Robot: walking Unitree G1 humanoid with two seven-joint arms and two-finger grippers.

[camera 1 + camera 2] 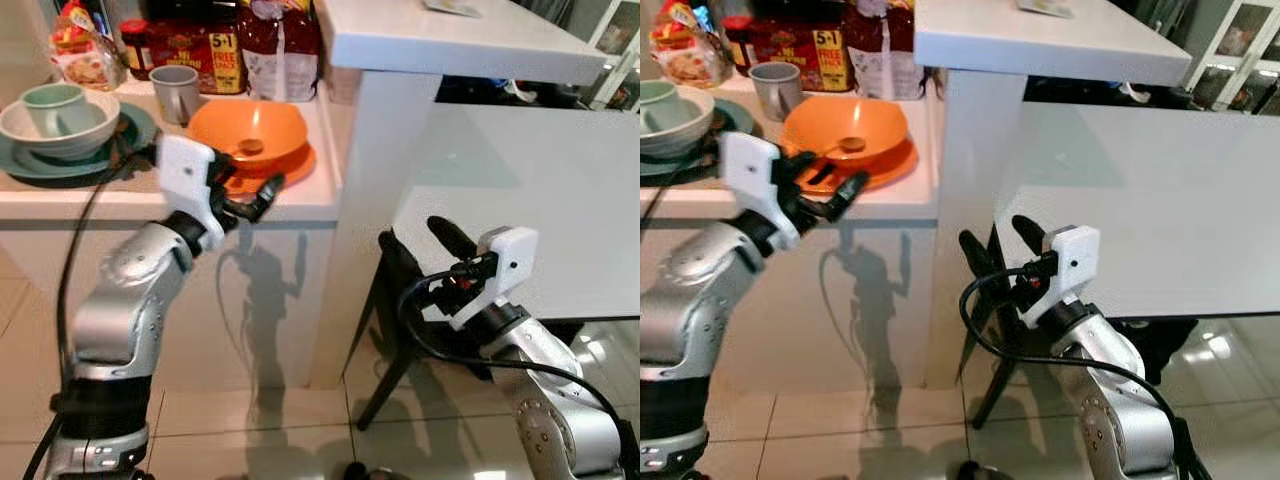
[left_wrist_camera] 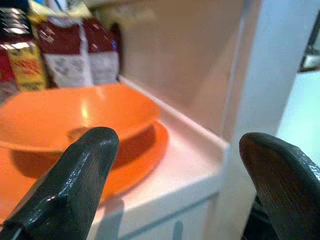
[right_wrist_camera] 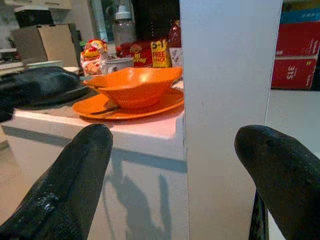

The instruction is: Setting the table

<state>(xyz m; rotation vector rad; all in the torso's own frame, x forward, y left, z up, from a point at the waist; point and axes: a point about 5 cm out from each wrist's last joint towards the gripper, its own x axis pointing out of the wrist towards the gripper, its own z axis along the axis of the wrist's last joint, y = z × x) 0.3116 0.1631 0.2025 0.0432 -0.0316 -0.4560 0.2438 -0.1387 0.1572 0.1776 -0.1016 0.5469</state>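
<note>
Orange bowl (image 1: pixel 247 133): seated on orange plate (image 1: pixel 296 168); spoon (image 1: pixel 843 146) inside.
Left gripper (image 1: pixel 262 197): raised, fingers spread wide, just before plate rim.
Right gripper (image 1: pixel 1002 243): fingers wide apart, empty, beside table (image 1: pixel 1160 200).

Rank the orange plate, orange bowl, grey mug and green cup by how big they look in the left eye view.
1. orange plate, partly covered
2. orange bowl, nearly as wide
3 and 4. grey mug and green cup: alike, too close to rank

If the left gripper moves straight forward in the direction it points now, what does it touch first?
Most likely the orange bowl on the orange plate: the open left gripper points at them from the counter edge. Depth is uncertain.
</note>
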